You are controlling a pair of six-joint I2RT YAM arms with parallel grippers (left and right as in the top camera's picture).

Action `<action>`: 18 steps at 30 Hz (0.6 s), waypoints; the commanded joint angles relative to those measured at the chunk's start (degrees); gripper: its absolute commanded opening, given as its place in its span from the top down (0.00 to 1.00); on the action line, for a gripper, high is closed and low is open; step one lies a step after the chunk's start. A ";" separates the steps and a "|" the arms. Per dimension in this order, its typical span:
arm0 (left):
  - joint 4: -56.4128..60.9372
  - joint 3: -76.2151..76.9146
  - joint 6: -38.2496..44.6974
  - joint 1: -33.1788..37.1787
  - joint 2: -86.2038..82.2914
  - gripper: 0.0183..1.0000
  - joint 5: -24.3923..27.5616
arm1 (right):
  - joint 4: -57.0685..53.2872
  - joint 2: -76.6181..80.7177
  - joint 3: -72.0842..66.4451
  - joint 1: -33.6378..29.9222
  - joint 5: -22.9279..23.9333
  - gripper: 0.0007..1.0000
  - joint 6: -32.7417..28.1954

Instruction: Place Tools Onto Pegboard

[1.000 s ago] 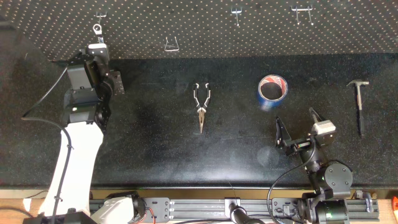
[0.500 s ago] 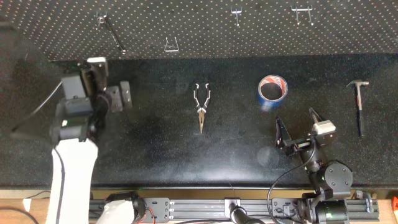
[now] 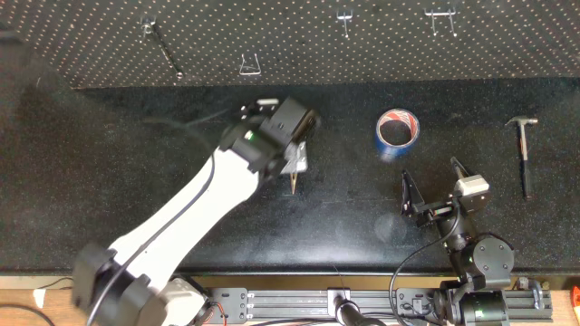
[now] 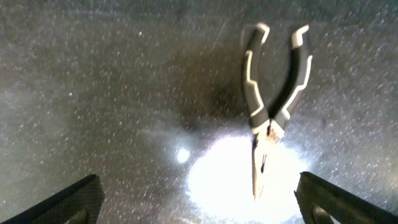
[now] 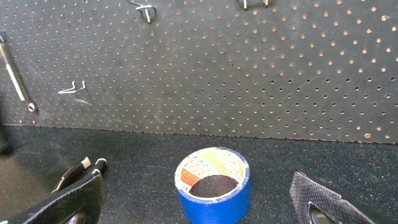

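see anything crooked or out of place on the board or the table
Only the long metal tool on the pegboard: it hangs slanted from its hook, not straight down. The pliers, tape roll and hammer sit on the table undamaged; nothing is spilled.

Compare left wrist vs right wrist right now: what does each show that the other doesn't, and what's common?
Left wrist, not right wrist: the pliers at full length, down to the pointed nose, with the open left fingers on either side.
Right wrist, not left wrist: the blue tape roll, the pegboard with its hooks, a wrench hanging on it, and the open right fingers.
Both: the pliers' handle ends and the black mat.
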 commanded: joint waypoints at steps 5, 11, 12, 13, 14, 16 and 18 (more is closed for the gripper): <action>7.69 11.85 -1.18 1.79 16.04 0.00 8.83 | -0.26 -0.42 -0.20 0.26 0.11 0.02 0.02; 8.22 11.89 4.74 5.92 19.76 0.00 16.92 | -0.26 -0.42 -0.20 0.26 0.11 0.02 0.02; 7.19 12.02 4.94 6.38 19.76 0.00 17.00 | -0.26 -0.42 -0.20 0.26 0.13 0.02 0.02; 5.95 12.28 4.96 7.19 19.85 0.00 17.00 | -0.26 -0.42 -0.20 0.26 0.11 0.02 0.02; 5.77 12.28 5.11 7.56 19.87 0.00 16.98 | -0.26 -0.42 -0.20 0.26 0.13 0.02 0.02; 5.49 12.76 6.69 7.63 20.74 0.00 16.98 | -0.26 -0.42 -0.20 0.26 0.13 0.02 0.02; 5.03 15.37 6.67 7.43 23.52 0.00 16.37 | -0.26 -0.42 -0.20 0.26 0.11 0.02 0.02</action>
